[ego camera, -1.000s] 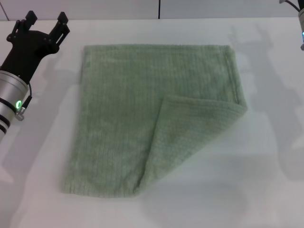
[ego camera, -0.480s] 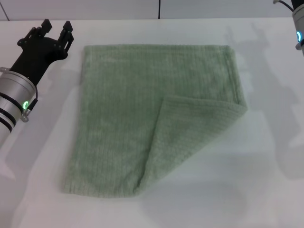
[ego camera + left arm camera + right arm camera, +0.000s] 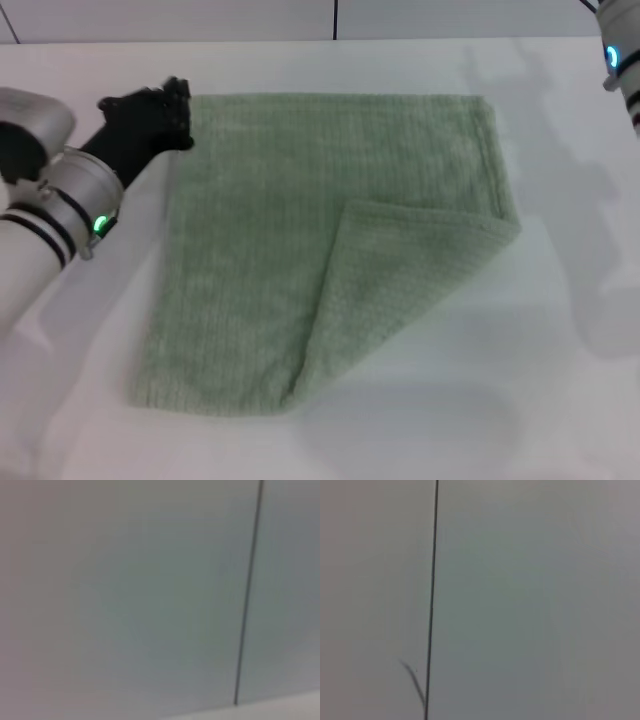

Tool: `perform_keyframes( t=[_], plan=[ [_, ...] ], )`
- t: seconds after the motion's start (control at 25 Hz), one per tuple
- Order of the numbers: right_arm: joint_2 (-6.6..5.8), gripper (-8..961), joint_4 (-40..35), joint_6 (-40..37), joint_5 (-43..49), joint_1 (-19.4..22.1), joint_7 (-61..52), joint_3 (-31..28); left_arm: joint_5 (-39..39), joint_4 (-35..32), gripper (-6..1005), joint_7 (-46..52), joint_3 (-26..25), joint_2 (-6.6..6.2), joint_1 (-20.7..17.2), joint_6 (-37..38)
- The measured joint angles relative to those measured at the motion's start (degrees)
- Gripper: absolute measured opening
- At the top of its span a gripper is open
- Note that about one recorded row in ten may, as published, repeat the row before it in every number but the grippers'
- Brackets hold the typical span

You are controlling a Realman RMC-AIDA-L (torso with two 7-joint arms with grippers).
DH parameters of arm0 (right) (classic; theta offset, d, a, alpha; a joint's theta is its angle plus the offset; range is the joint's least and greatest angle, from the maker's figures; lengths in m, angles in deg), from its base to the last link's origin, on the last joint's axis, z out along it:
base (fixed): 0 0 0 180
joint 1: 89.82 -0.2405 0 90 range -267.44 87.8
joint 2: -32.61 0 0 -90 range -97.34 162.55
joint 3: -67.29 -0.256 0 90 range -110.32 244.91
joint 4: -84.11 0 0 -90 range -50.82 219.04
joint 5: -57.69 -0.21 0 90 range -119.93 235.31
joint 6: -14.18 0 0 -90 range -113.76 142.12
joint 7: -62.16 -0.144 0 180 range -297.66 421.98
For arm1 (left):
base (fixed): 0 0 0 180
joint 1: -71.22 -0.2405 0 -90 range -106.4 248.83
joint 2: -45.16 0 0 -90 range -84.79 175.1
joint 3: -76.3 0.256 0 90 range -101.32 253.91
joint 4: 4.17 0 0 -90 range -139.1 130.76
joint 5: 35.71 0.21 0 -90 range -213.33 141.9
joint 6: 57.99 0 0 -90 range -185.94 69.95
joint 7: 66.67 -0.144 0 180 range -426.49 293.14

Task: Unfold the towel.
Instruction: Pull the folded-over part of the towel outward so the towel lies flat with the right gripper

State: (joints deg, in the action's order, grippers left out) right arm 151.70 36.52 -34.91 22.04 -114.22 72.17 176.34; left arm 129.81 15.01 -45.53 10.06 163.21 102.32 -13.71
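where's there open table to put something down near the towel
Bare table lies in front of the towel and along its right side, below the right arm. The far left corner is crowded by the left gripper.

I see a white table (image 3: 420,420) under soft light, and a pale wall (image 3: 200,18) with a dark vertical seam (image 3: 334,18).

One green towel (image 3: 300,250) with one corner folded over, one white table (image 3: 560,400), one black left gripper (image 3: 172,105), two robot arms seen, one at each side
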Motion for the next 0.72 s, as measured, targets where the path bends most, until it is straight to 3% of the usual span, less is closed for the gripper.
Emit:
perform_keyframes(
  t=[0.2, 0.72],
  plan=[
    [-0.01, 701, -0.50, 5.87, 0.21, -2.11, 0.00, -1.25, -0.01, -0.63, 6, 0.11, 3.38, -0.02, 2.72, -5.29],
    [-0.09, 701, -3.14, 15.73, 0.46, -4.17, 0.28, -1.81, -0.04, -0.47, -1, 2.18, 4.01, 0.11, 4.35, -13.42]
  ],
)
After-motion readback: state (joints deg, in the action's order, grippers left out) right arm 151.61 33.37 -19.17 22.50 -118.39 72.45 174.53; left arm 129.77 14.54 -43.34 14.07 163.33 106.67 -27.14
